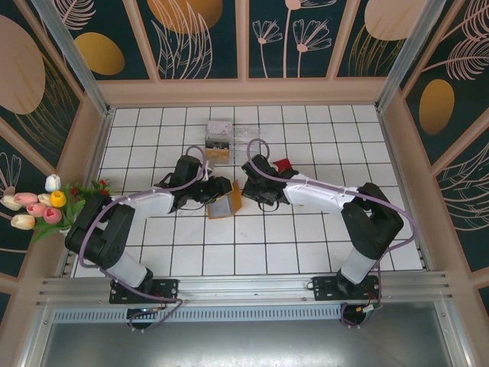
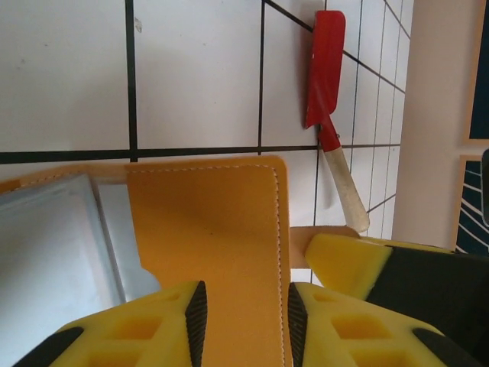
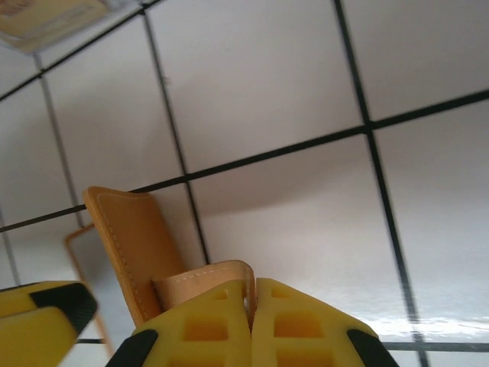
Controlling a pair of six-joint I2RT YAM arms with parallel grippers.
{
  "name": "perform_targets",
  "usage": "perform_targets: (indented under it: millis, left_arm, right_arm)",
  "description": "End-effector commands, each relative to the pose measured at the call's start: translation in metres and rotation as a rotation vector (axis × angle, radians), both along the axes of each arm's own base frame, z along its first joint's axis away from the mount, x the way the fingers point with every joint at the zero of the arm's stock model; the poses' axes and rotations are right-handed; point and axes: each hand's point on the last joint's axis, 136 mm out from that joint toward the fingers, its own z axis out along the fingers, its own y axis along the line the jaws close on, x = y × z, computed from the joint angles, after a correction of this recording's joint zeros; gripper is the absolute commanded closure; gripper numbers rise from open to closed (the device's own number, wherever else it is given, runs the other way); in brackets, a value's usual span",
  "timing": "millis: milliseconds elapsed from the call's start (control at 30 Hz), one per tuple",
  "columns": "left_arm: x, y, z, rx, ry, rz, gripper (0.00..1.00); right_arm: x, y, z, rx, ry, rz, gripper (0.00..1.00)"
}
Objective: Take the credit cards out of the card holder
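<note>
1. End effectors
- Right gripper (image 3: pixel 250 315): fingers are pressed together and clamped on a tan edge of the card holder (image 1: pixel 227 203), which curls up between the pads.
- Left gripper (image 2: pixel 243 315): jaws stand partly apart, with a clear gap between the pads. The orange flap of the card holder lies face-on in that gap. Whether either pad touches it cannot be told.
- The two grippers meet tip to tip over the card holder, and the right one's yellow finger sits just right of the left one's fingertips.

2. Task item
- The card holder is held open above the white tiled table (image 1: pixel 306 246), directly under both sets of fingertips. One orange flap stands raised at the right gripper. A grey-blue inner panel (image 2: pixel 53 252) lies left of the left gripper's fingers.
- Separate credit cards cannot be distinguished on that panel.

3. Surrounding items
- Red spatula (image 2: pixel 325 70) with a pale wooden handle: beyond and right of the left gripper's tips, lying flat and apart from the card holder.
- Clear plastic box (image 1: pixel 218 137): beyond both grippers, toward the far wall, well apart from the fingers.
- Artificial tulips (image 1: pixel 37 205): outside the frame rail, left of the left arm.

4. Markings
- The contents of the box are too small to read.
</note>
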Motion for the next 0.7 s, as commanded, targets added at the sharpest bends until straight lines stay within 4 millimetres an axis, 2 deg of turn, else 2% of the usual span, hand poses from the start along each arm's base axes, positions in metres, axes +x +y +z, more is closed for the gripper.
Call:
perform_targets:
  millis: [0,200,233,400,500,667]
  left_arm:
    - [0.006,-0.009,-0.003,-0.004,-0.015,-0.037,0.66]
    - [0.015,-0.016,-0.006,0.044,-0.049,-0.088,0.71]
    - [0.015,-0.016,-0.013,0.057,-0.036,-0.093,0.72]
    - [0.014,-0.017,-0.022,0.066,-0.021,-0.110,0.73]
    - [0.011,-0.017,-0.032,0.079,-0.003,-0.121,0.75]
    - [0.010,-0.015,-0.042,0.096,0.010,-0.125,0.76]
  right_arm:
    - [-0.003,-0.014,-0.004,-0.008,0.019,-0.041,0.97]
    - [0.003,-0.007,-0.008,0.028,0.018,-0.031,0.97]
    - [0.004,-0.007,-0.008,0.027,0.017,-0.032,0.97]
    - [0.003,-0.012,-0.012,0.019,0.014,-0.040,0.96]
    - [0.007,-0.010,-0.008,0.019,-0.001,-0.031,0.94]
    - [0.014,-0.008,0.010,0.021,-0.041,-0.017,0.84]
